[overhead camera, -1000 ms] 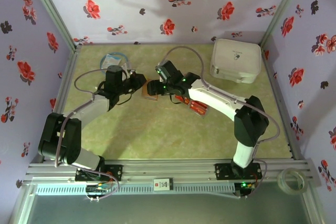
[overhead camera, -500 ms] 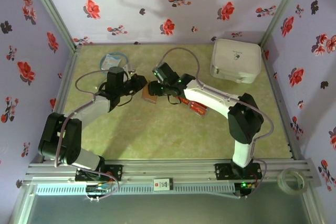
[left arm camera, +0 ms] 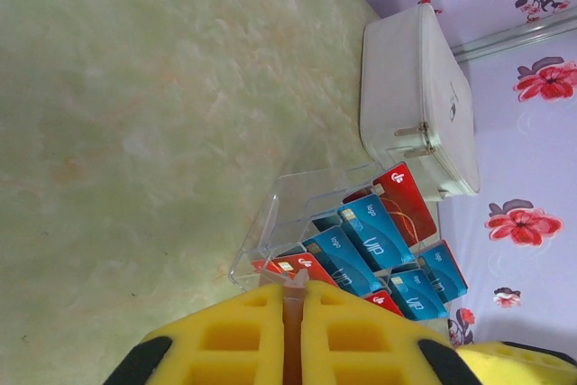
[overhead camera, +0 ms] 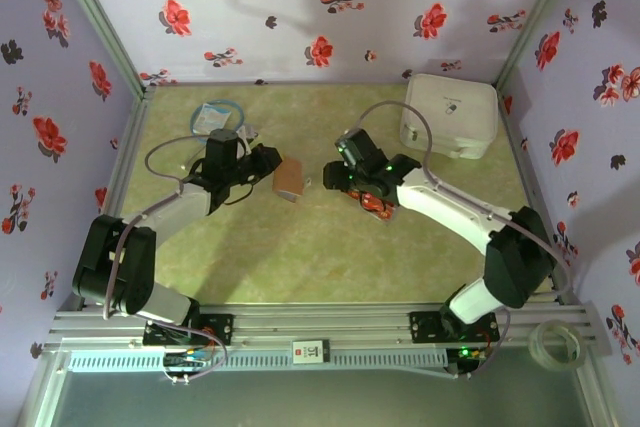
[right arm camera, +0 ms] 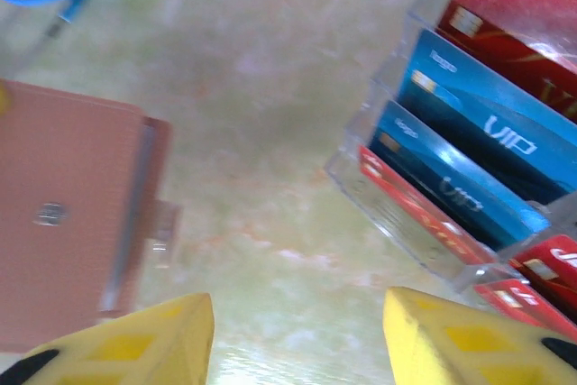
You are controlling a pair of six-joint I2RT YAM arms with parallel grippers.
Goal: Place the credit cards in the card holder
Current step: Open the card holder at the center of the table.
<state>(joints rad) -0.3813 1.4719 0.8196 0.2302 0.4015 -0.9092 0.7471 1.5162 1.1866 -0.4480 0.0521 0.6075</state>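
Observation:
The brown card holder (overhead camera: 290, 180) is held at mid-table by my left gripper (overhead camera: 268, 163), which is shut on its left edge. In the left wrist view the yellow pads (left arm camera: 243, 331) pinch a thin brown strip of the card holder (left arm camera: 293, 335). The red and blue credit cards (overhead camera: 375, 204) stand in a clear tiered rack (left arm camera: 270, 223) to the right of the holder. My right gripper (overhead camera: 333, 179) hovers open between holder and rack, empty. Its wrist view has the card holder (right arm camera: 72, 214) at left and the credit cards (right arm camera: 478, 142) at right, with the right gripper (right arm camera: 296, 302) over bare table.
A big white rounded case (overhead camera: 450, 115) sits at the back right. A blue-and-white packet with a cable (overhead camera: 214, 115) lies at the back left. Flowered walls close in three sides. A tape roll (overhead camera: 553, 342) rests outside the near right corner.
My right arm has pulled back to the right, away from the card holder and toward the card rack. The left gripper and the card holder have stayed put.

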